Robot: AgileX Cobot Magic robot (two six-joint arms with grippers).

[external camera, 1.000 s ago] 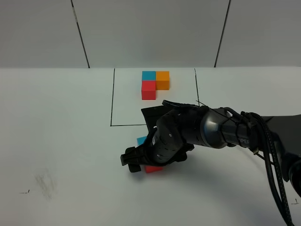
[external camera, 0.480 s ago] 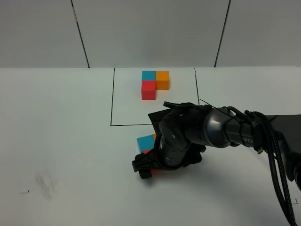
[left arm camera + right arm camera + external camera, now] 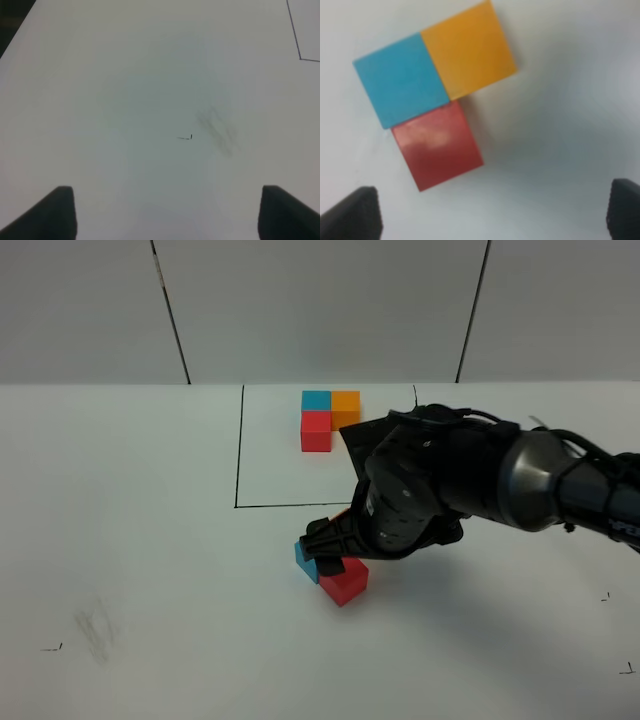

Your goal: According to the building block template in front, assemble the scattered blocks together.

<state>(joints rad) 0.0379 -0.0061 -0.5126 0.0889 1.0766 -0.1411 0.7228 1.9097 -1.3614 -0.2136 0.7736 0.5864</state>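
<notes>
The building block template is a neat L at the back of the table: blue [image 3: 316, 400], orange [image 3: 346, 408] and red [image 3: 316, 430]. Of the scattered blocks, the blue block [image 3: 306, 558] and red block [image 3: 345, 582] show in front of the outlined area, with the orange one almost hidden behind my right gripper [image 3: 330, 552]. The right wrist view shows all three pressed together: blue [image 3: 402, 80], orange [image 3: 467, 50], red [image 3: 437, 145]. My right gripper [image 3: 487, 215] hangs open above them, holding nothing. My left gripper [image 3: 170, 212] is open over bare table.
A black-outlined rectangle [image 3: 240, 450] frames the template on the white table [image 3: 150, 540]. A grey smudge [image 3: 217, 130] and a small pen mark [image 3: 186, 137] lie under the left gripper. A panelled wall [image 3: 320, 310] closes the back.
My right arm has pulled back to the right and up from the front blocks. The red and blue blocks, mostly covered before, now show side by side.
</notes>
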